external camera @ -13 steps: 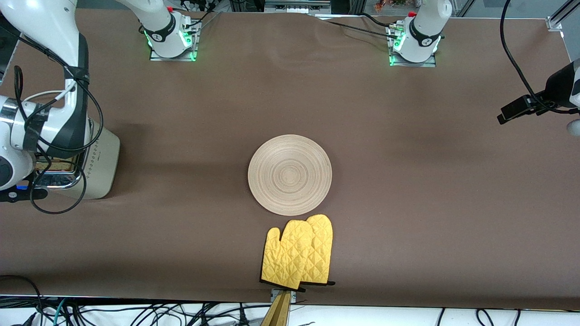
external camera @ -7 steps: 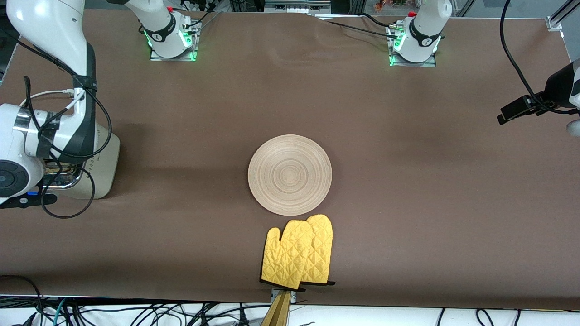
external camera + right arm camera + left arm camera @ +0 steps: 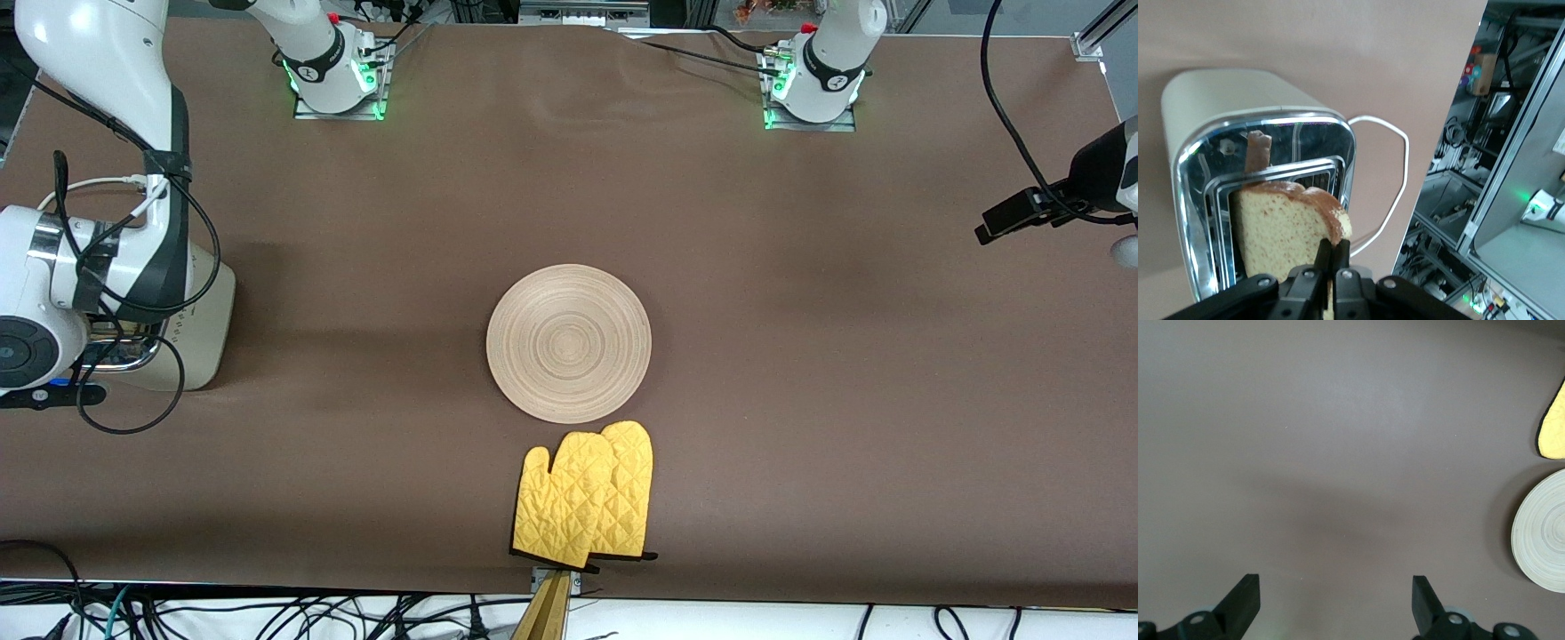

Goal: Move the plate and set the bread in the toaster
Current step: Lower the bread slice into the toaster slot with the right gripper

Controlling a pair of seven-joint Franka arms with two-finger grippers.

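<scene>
The wooden plate [image 3: 569, 342] lies bare in the middle of the table and also shows in the left wrist view [image 3: 1545, 533]. The cream toaster [image 3: 200, 324] stands at the right arm's end, largely hidden by the right arm's wrist. In the right wrist view my right gripper [image 3: 1333, 257] is shut on the crust edge of the bread [image 3: 1281, 230], holding the slice upright right at a slot of the toaster's [image 3: 1271, 127] chrome top. My left gripper [image 3: 1335, 600] is open and empty over bare table at the left arm's end.
A pair of yellow oven mitts [image 3: 587, 498] lies nearer to the front camera than the plate, almost touching its rim. The toaster's white cord [image 3: 1388, 187] loops on the table beside the toaster. The brown cloth covers the whole table.
The right arm's wrist has shifted over the toaster and now hides the slots and the bread in the front view. The left arm, plate and mitts have not moved.
</scene>
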